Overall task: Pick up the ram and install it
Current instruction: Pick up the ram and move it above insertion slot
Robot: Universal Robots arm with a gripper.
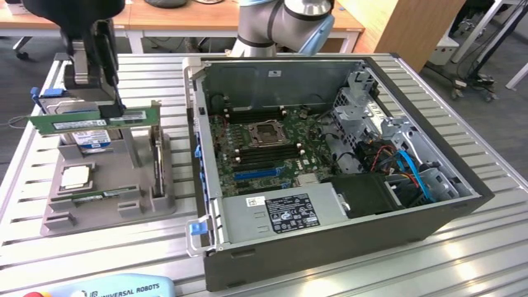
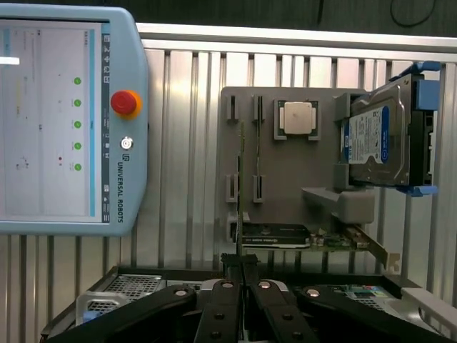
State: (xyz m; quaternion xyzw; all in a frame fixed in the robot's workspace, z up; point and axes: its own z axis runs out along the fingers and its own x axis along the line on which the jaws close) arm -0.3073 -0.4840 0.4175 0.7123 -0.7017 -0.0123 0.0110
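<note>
Item 1, gripper (image 1: 113, 110): upper left of the exterior view, jaws pressed together on the top edge of the ram (image 1: 74, 120), near its middle

Item 2, ram: held level and on edge over the grey holder tray (image 1: 107, 207). Its end toward the exterior view's right lies just beside an upright post; contact cannot be told

Item 3, edges and room: a narrow strip of slatted table (image 1: 25, 204) separates the tray from the open computer case (image 1: 330, 247). The case's near wall stands between the ram and the motherboard (image 1: 264, 142), with open air above both

Item 4, exterior view alone: the case interior, and the ram's full length and label

Item 5, wrist view alone: the ram (image 2: 241, 186) edge-on as a thin line running out from the gripper (image 2: 241, 266), and the screen of the teach pendant (image 2: 121, 179)

Item 6, both views: hard drive (image 1: 89, 137) (image 2: 378, 136) and processor chip (image 1: 76, 178) (image 2: 298, 118) on the tray (image 2: 285, 171)
</note>
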